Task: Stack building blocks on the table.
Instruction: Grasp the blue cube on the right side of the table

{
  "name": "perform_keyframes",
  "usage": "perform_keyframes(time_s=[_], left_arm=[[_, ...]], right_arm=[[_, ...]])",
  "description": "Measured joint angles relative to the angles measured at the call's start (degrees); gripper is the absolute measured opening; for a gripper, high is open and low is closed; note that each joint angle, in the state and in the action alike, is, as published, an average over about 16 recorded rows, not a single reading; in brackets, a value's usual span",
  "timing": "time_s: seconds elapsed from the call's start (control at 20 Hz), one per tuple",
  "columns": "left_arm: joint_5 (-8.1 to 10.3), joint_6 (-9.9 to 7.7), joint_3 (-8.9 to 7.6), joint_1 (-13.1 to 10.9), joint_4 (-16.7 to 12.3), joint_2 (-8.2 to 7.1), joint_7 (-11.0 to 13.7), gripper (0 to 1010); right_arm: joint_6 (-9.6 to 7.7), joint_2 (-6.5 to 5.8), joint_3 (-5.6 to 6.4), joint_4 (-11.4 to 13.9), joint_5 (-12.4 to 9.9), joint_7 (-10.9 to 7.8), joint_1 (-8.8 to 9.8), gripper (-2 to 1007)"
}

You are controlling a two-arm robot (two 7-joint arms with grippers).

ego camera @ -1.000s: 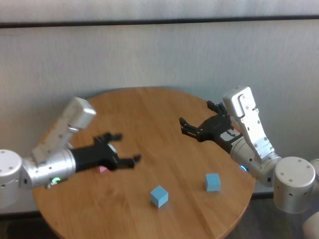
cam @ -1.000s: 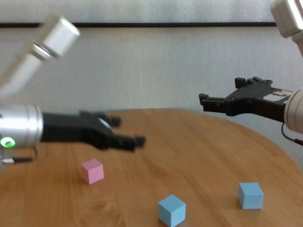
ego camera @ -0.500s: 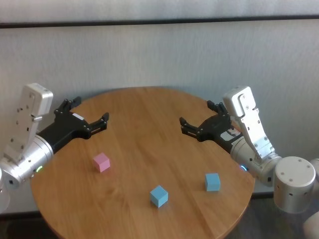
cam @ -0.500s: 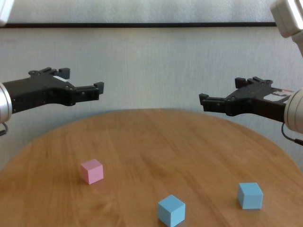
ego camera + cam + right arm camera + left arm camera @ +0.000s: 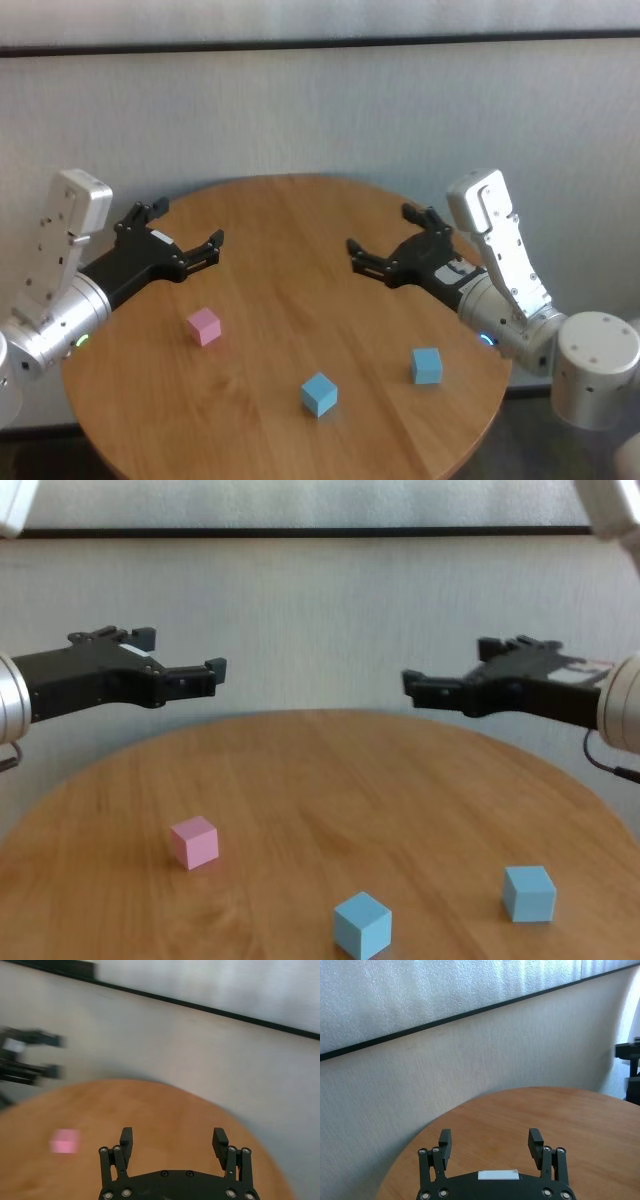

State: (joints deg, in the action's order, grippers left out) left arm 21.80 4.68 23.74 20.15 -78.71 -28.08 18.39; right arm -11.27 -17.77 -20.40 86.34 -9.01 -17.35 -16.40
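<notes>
Lying apart on the table (image 5: 290, 330), three blocks (image 5: 319, 393), well below both released, empty jaws

Left gripper (image 5: 180, 232): raised at left, fingers spread apart, holding nothing. Right gripper (image 5: 385, 240): raised at right, fingers spread apart, holding nothing, pointing inward.

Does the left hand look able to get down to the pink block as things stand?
Probably yes: the left hand hovers open above the table, and the pink block sits alone with nothing covering it.
</notes>
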Motion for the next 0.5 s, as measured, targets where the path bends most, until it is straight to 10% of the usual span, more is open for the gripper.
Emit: perform_keyframes(time_s=[0.5], left_arm=[[0.13,-0.33,0.40,0.3,0.2,-0.11,0.3,1002]], right_arm=[[-14.42,-5.96,1.03,13.5,-5.6,-4.57,5.86,1005]])
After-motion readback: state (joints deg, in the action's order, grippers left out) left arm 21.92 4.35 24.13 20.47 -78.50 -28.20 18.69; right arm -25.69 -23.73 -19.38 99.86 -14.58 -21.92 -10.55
